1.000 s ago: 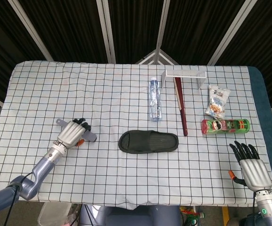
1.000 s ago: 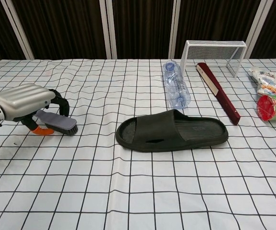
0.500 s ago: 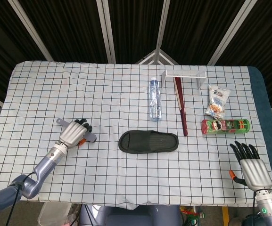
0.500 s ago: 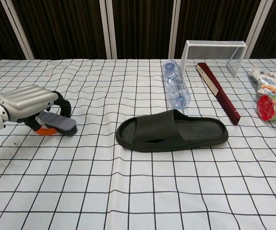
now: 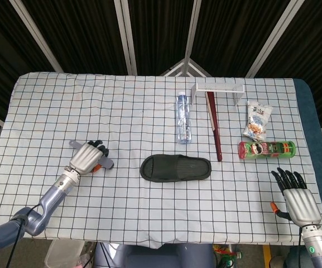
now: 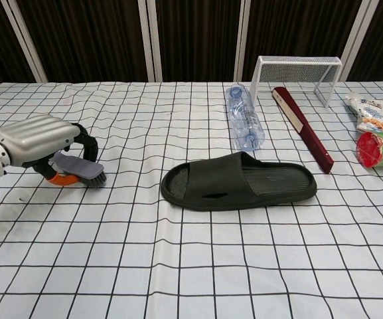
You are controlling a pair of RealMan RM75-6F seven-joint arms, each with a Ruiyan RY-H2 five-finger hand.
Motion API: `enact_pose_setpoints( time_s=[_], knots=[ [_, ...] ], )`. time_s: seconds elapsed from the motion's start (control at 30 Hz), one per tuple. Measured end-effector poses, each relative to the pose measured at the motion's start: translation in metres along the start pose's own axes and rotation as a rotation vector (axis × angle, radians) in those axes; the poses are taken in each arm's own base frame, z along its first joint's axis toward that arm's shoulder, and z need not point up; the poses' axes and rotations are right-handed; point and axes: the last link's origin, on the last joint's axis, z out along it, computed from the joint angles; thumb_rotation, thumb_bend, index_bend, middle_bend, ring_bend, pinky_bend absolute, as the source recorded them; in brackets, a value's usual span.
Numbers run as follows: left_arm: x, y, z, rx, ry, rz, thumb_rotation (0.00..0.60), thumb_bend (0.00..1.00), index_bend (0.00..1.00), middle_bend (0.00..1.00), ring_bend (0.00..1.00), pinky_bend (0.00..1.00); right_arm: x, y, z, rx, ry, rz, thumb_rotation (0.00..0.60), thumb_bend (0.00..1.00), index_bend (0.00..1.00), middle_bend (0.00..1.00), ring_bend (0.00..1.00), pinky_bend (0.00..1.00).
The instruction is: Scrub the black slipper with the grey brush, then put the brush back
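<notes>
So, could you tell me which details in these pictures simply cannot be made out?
- Grey brush: the left hand covers its handle in both views, so the hold is unclear.
- Right hand: absent from the chest view; the head view shows only its back, fingers spread.
- Snack bag and chip can: cut off by the chest view's right edge.
- Can lettering: too small to read in the head view.

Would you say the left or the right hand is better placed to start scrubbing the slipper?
The left hand: its fingers already curl around the grey brush, beside the black slipper. The right hand hovers open over the table's near right corner.
</notes>
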Motion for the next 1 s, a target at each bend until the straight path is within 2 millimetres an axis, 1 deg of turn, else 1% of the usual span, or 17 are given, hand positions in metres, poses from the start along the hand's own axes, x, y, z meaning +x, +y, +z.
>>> enact_pose_setpoints(
  time_s=[0.17, 0.23, 0.33, 0.4, 0.67, 0.8, 0.9, 1.0],
  knots=[
    [0.0009, 0.0007, 0.0009, 0.0, -0.001, -0.005, 0.6, 0.43, 0.47, 0.42, 0.25, 0.41, -0.0001, -0.0002, 0.0002, 0.001, 0.0, 0.001, 0.524, 0.4, 0.0, 0.0, 0.0, 0.0],
    [0.001, 0.0006, 0.0011, 0.001, -0.003, -0.007, 0.6, 0.46, 0.5, 0.45, 0.28, 0.45, -0.0001, 0.0001, 0.0003, -0.001, 0.0, 0.001, 0.524, 0.41, 0.0, 0.0, 0.0, 0.0],
    [0.0008, 0.0008, 0.0012, 0.002, -0.005, -0.009, 0.6, 0.54, 0.58, 0.52, 0.35, 0.52, -0.0002, 0.0001, 0.0003, -0.001, -0.001, 0.001, 0.524, 0.41, 0.0, 0.0, 0.0, 0.0],
    [0.0002, 0.001, 0.0014, 0.002, -0.009, -0.014, 0.6, 0.58, 0.61, 0.55, 0.37, 0.55, -0.0004, 0.0, 0.0004, 0.0, -0.001, 0.001, 0.524, 0.4, 0.0, 0.0, 0.0, 0.0],
    [-0.0025, 0.0006, 0.0026, 0.008, -0.041, -0.032, 0.6, 0.67, 0.65, 0.58, 0.41, 0.6, -0.0005, 0.0, 0.0004, -0.002, -0.002, 0.001, 0.524, 0.4, 0.0, 0.0, 0.0, 0.0],
    [-0.0009, 0.0001, 0.0032, 0.012, -0.037, -0.037, 0.6, 0.72, 0.68, 0.63, 0.45, 0.64, -0.001, -0.0002, 0.0007, -0.001, -0.004, 0.001, 0.524, 0.41, 0.0, 0.0, 0.0, 0.0],
    [0.0012, 0.0001, 0.0034, 0.014, -0.025, -0.045, 0.6, 0.74, 0.72, 0.67, 0.49, 0.68, -0.0009, -0.0003, 0.0007, -0.001, -0.004, 0.002, 0.524, 0.41, 0.0, 0.0, 0.0, 0.0],
    [0.0042, -0.0002, 0.0038, 0.021, -0.001, -0.051, 0.6, 0.74, 0.73, 0.69, 0.51, 0.7, -0.0008, -0.0005, 0.0005, -0.001, -0.004, 0.002, 0.524, 0.41, 0.0, 0.0, 0.0, 0.0]
  ],
)
